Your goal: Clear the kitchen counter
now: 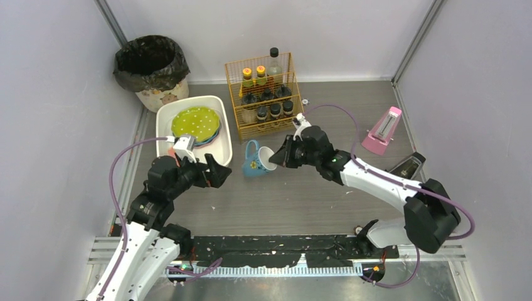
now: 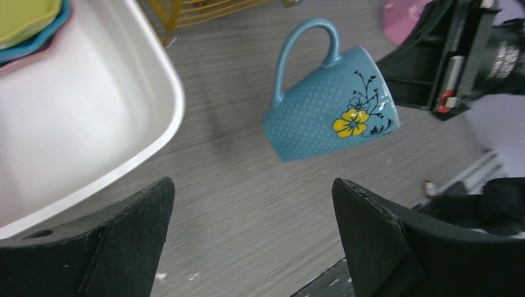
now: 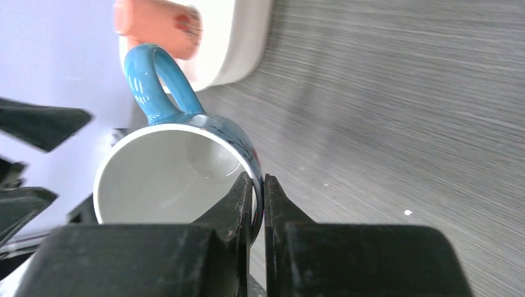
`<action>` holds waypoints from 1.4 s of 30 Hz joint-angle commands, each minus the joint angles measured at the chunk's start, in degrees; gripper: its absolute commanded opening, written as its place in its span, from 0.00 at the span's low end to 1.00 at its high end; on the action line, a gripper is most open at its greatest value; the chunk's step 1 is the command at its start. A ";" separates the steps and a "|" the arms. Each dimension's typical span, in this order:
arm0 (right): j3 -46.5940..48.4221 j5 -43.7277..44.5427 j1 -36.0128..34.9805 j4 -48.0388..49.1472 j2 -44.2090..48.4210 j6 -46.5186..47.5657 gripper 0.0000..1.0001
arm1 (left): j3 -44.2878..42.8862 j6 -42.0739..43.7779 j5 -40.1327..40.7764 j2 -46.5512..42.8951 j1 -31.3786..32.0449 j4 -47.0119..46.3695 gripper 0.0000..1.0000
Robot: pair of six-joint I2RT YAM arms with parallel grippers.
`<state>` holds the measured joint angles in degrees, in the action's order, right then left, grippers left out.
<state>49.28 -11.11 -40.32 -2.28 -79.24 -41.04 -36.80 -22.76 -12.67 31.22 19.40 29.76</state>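
A blue mug (image 1: 256, 160) with a yellow flower (image 2: 350, 122) hangs tilted just above the kitchen counter (image 1: 301, 200), its white inside facing the right wrist camera (image 3: 167, 176). My right gripper (image 1: 279, 157) is shut on the mug's rim, one finger inside and one outside (image 3: 259, 189). My left gripper (image 1: 219, 170) stands open with nothing between its fingers (image 2: 142, 210), just left of the mug and beside the white tub (image 1: 223, 135).
The white tub (image 2: 93, 111) holds green and blue plates (image 1: 196, 123). A yellow wire rack of bottles (image 1: 263, 94) stands behind the mug. A black-lined bin (image 1: 152, 66) is at the back left. A pink metronome (image 1: 384, 132) and a dark object (image 1: 406, 166) are at the right.
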 commanded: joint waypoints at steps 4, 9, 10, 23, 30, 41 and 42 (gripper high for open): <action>-5.27 -10.04 1.56 24.10 9.84 -10.13 0.05 | 1.08 -19.57 -12.68 0.79 0.20 -22.79 1.00; -7.01 -12.50 2.52 29.87 14.23 -13.04 0.05 | 3.15 -27.63 -16.56 2.46 0.25 -35.63 1.00; -7.40 -12.73 2.87 31.55 14.61 -14.06 0.05 | 3.72 -28.96 -17.74 2.97 0.28 -38.37 1.00; -8.51 -18.14 5.18 46.54 14.14 -26.07 0.05 | 5.52 -35.98 -17.67 8.38 5.14 -56.46 1.00; -8.09 -19.73 5.25 52.31 11.12 -30.41 0.05 | 6.27 -40.87 -14.94 12.50 8.20 -66.83 1.00; -8.66 -19.92 5.60 54.14 9.10 -31.96 0.05 | 4.72 -44.24 -14.76 16.24 10.21 -71.66 0.70; -8.71 -19.91 5.69 54.10 9.02 -31.97 0.05 | 4.73 -44.48 -14.73 16.27 10.27 -71.91 0.62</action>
<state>39.42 -30.92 -35.09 44.16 -70.54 -71.07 -30.61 -65.65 -27.73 47.37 29.04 -36.93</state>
